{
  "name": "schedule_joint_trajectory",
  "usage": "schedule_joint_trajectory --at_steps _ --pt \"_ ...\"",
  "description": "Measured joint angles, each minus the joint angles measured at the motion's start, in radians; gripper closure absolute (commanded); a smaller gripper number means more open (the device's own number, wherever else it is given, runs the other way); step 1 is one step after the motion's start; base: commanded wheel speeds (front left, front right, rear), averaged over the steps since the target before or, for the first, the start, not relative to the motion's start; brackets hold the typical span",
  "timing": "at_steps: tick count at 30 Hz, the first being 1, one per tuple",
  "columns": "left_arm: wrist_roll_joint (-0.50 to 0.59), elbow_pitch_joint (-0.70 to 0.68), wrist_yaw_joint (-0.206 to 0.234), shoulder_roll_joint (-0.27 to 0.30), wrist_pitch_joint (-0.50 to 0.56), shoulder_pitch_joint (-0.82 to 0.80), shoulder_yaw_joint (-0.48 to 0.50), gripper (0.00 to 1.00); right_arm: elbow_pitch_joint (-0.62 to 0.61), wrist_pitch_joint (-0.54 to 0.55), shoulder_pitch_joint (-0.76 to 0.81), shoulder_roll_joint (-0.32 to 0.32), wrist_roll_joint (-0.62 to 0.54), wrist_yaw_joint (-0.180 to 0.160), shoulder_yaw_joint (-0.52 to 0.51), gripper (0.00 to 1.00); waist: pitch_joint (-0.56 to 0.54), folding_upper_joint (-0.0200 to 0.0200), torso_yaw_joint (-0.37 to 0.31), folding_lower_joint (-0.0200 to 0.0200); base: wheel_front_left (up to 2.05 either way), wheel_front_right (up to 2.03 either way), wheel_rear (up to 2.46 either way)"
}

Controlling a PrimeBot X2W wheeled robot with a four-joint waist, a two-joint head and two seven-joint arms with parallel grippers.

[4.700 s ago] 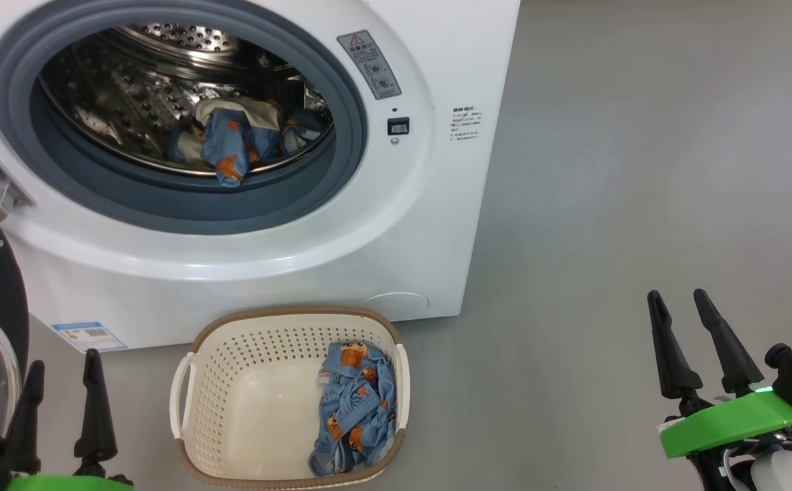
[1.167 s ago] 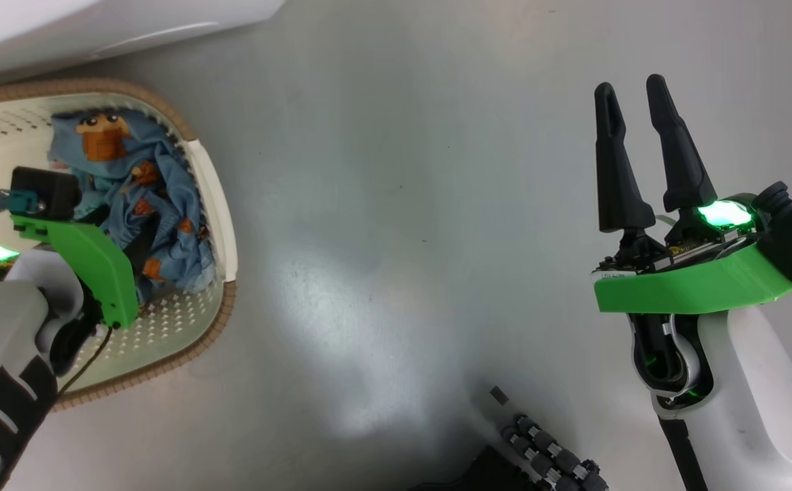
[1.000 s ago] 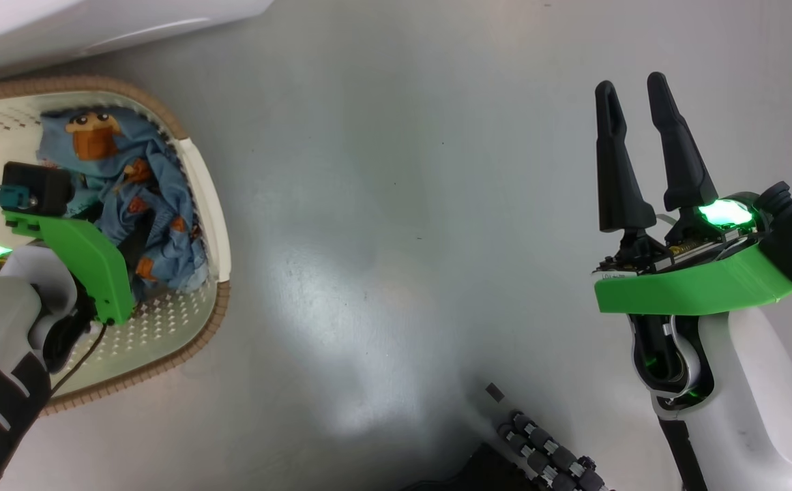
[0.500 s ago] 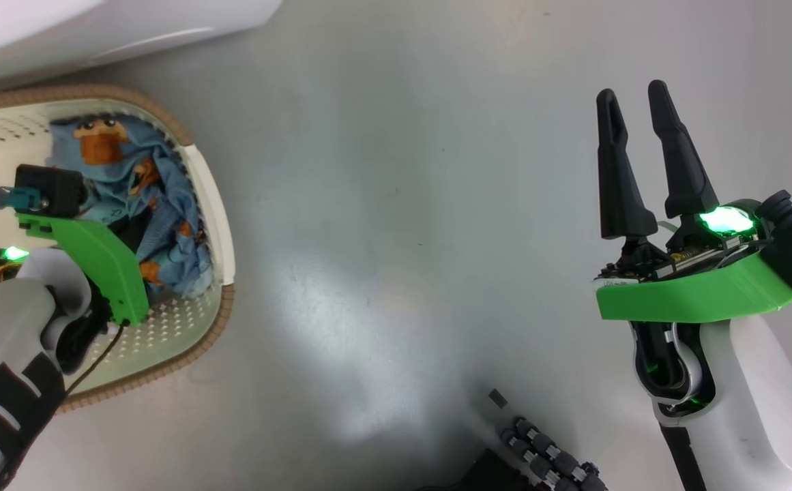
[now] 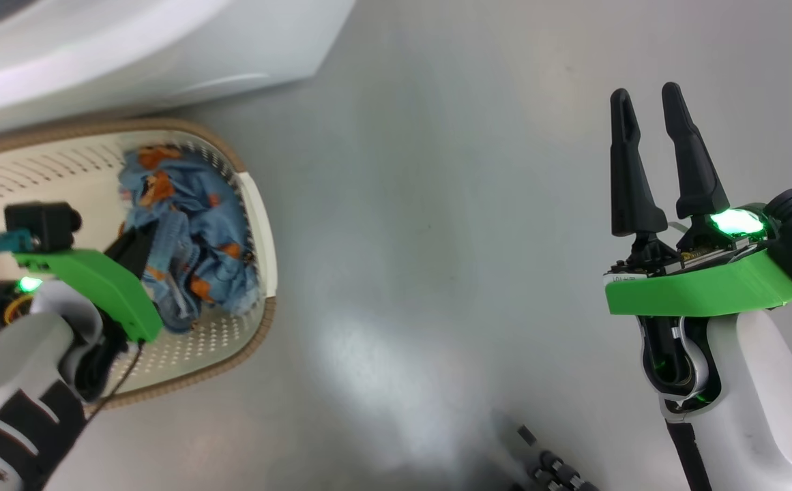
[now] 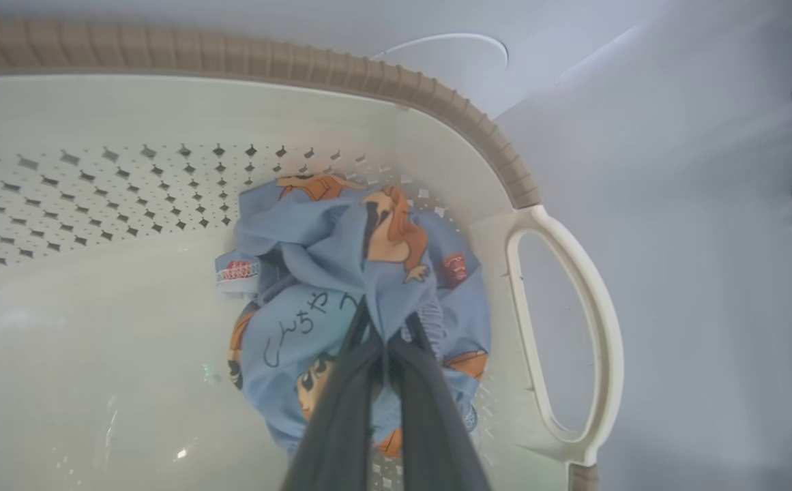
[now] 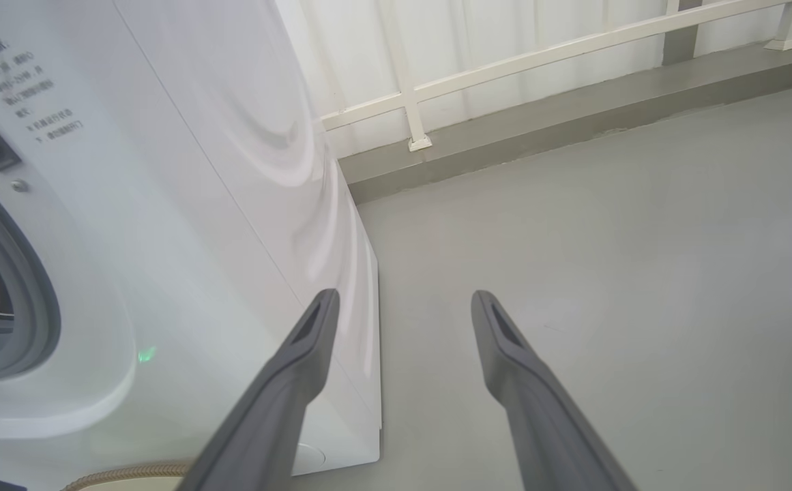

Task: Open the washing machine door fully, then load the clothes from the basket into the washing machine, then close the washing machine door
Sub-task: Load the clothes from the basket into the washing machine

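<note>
my left gripper (image 6: pixel 389 329), open a second ago, is now pinching shut on a fold of the clothes (image 6: pixel 331 273) lying at the handle end of the basket (image 6: pixel 436 102), so i'm judging them ready to lift toward the washing machine (image 7: pixel 164 204), while my right gripper (image 5: pixel 648 112) is hanging open.

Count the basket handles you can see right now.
1. A cream loop handle on the basket side beside the blue clothes that the shut left gripper pinches. The opposite side is out of frame, so a second may be hidden.
</note>
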Motion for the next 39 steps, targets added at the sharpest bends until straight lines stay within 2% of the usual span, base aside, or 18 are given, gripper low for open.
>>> schedule_joint_trajectory --at_steps 6,9,20,32,39 --pt "0.000 -0.033 0.000 -0.013 -0.041 0.054 0.024 1.00 0.020 0.000 0.014 0.000 -0.006 0.000 -0.013 0.00 -0.074 -0.0001 0.033 0.0000 0.00 0.00 0.00" --pt "0.020 -0.048 0.000 -0.019 -0.041 0.080 0.093 1.00 0.030 0.000 0.042 -0.005 -0.006 0.000 -0.029 0.00 -0.114 0.0000 0.052 0.0000 0.00 0.00 0.00" --pt "0.298 -0.151 0.000 -0.067 -0.044 0.270 0.444 1.00 0.063 0.000 0.132 -0.054 -0.004 0.000 -0.061 0.00 -0.271 0.0000 0.127 0.0000 0.00 0.00 0.00" --pt "0.560 -0.312 0.000 -0.102 -0.044 0.469 0.719 1.00 0.086 0.000 0.223 -0.083 0.006 0.000 -0.079 0.00 -0.431 0.0000 0.200 0.0000 0.00 0.00 0.00" --pt "0.731 -0.436 0.000 -0.128 -0.044 0.608 0.917 1.00 0.101 0.000 0.271 -0.104 0.013 0.000 -0.094 0.00 -0.511 0.0000 0.236 0.0000 0.00 0.00 0.00"
